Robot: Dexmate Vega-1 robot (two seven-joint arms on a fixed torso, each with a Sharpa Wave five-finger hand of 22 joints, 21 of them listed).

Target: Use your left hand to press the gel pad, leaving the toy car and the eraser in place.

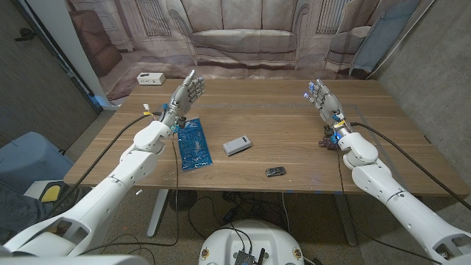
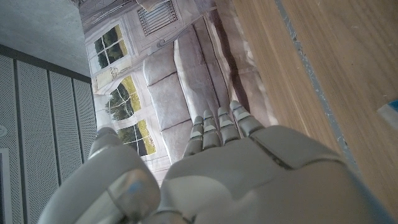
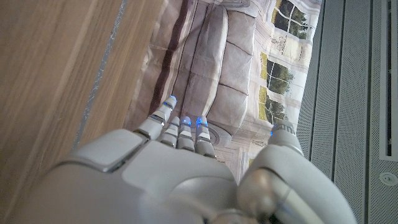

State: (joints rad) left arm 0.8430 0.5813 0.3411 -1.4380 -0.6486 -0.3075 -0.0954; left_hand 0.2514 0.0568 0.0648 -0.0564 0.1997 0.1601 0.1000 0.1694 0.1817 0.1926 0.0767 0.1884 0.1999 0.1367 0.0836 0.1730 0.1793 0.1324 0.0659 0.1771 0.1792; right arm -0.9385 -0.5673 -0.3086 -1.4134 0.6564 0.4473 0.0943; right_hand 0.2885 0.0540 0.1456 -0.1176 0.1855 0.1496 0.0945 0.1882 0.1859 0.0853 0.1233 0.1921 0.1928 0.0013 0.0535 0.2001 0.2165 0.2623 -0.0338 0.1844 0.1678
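1. My left hand [image 1: 187, 94] is raised above the table [image 1: 287, 121], fingers stretched out and apart, grasping nothing; the left wrist view shows its fingers [image 2: 219, 127] straight, pointing toward the sofa backdrop [image 2: 180, 68].
2. My right hand [image 1: 322, 99] is likewise lifted and released, fingers extended and holding nothing; blue lights glow on its fingertips [image 3: 171, 99].
3. The gel pad [image 1: 193, 144], blue and rectangular, lies flat on the table just beside my left forearm, below and apart from the left hand.
4. The eraser [image 1: 237, 145], a pale block, lies near the pad, toward the table's middle.
5. The toy car [image 1: 275, 171], small and dark, sits near the table's front edge, apart from the eraser.
6. A white power strip [image 1: 150, 78] lies at the table's far left corner.
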